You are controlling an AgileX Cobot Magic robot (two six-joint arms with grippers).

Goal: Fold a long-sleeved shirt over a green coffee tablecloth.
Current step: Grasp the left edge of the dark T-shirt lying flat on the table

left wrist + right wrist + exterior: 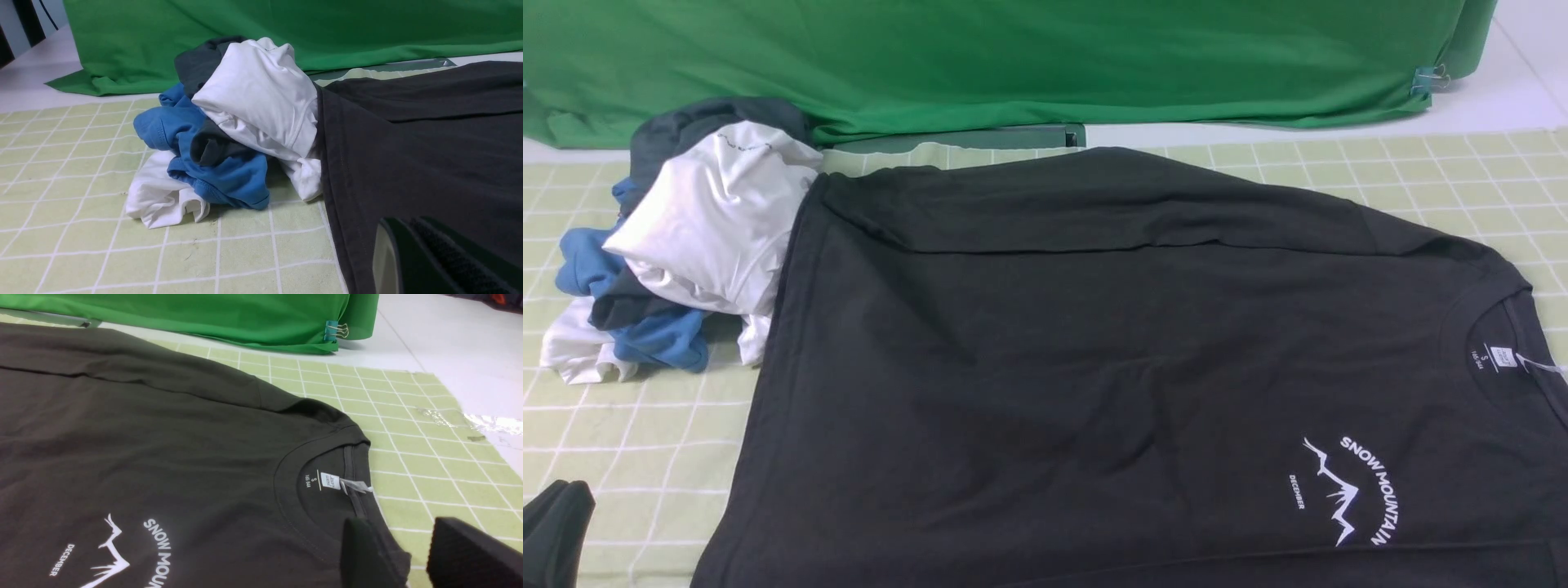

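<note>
The black long-sleeved shirt (1094,367) lies flat on the pale green grid tablecloth (645,457), collar and white neck label to the right, hem to the left. Its far sleeve is folded across the body. My left gripper (404,224) is shut and holds nothing, raised near the hem; in the front view the left gripper (560,523) shows as a dark shape at the bottom left corner. My right gripper (398,526) is open beside the collar, its fingers either side of the shirt's (143,437) shoulder edge. It is out of the front view.
A pile of white, blue and grey garments (686,245) touches the shirt's far hem corner. A deep green backdrop cloth (1013,57) runs along the back, held by a binder clip (335,330). Clear tape (482,422) holds the tablecloth's right edge to the white table.
</note>
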